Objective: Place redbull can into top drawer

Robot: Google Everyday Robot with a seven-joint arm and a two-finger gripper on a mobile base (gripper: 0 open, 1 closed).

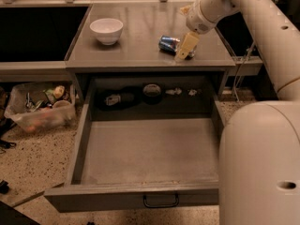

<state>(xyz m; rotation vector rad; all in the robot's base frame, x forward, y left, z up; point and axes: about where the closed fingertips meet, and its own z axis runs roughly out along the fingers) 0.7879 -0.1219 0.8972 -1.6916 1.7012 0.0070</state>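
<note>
Gripper (pixel 185 48): down at the right end of the can (pixel 168 43), touching or just beside it. It is spread wide, and has no hold on the can. It comes in from the upper right, wrist angled down, which looks like an approach for a grasp.

Can: lying on its side on the table (pixel 136 53), right of centre and near the front edge, with a silver end away from the bowl side. Not lifted. Being on its side, it may roll if nudged.

Arm (pixel 243 13): reaches over the table's right rear corner. The robot's pale body fills the lower right.

White bowl (pixel 106 30): upright, well apart from the can on the left, clear of the work.

Drawer (pixel 140 149): pulled fully out below the table, handle (pixel 161 201) toward the camera. Its floor is bare and directly below the can's edge of the table, so the drop looks short. A few small items (pixel 151 90) sit at its back, too dim to name.

Plastic bin (pixel 40 109): on the floor at left, cluttered.

Judgement: grasp stage; placing not yet begun.
</note>
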